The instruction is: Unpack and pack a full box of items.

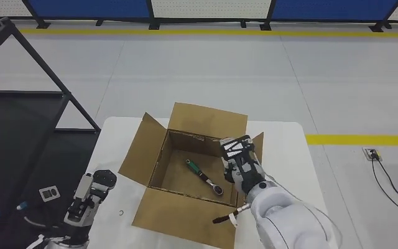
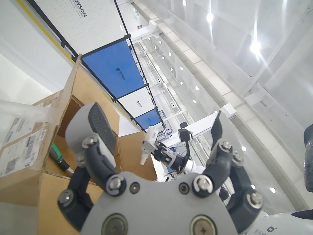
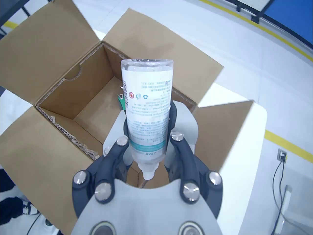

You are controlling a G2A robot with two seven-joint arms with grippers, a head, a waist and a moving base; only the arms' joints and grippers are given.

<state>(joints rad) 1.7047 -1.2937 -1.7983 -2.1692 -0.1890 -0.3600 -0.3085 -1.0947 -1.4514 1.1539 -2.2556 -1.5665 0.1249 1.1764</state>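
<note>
An open cardboard box [image 1: 208,118] stands mid-table with its flaps spread outward. On its floor lies a ratchet wrench [image 1: 204,176] with a green handle; that handle also peeks out in the left wrist view [image 2: 55,151]. Above the box's right side, my right gripper [image 1: 238,155] is shut on a clear bottle [image 3: 146,91] with a white label, held by its upper body, cap toward the wrist. My left gripper [image 2: 159,118] sits near the table's left edge [image 1: 102,180], tilted upward beside the box's left flap [image 2: 83,86], open with nothing between its fingers.
A thin dark part of my right arm shows by the box's near right corner. A black metal frame [image 1: 62,106] stands off the table's left side. Bare white tabletop [image 1: 286,155] shows to the right of the box and on the left around my left arm.
</note>
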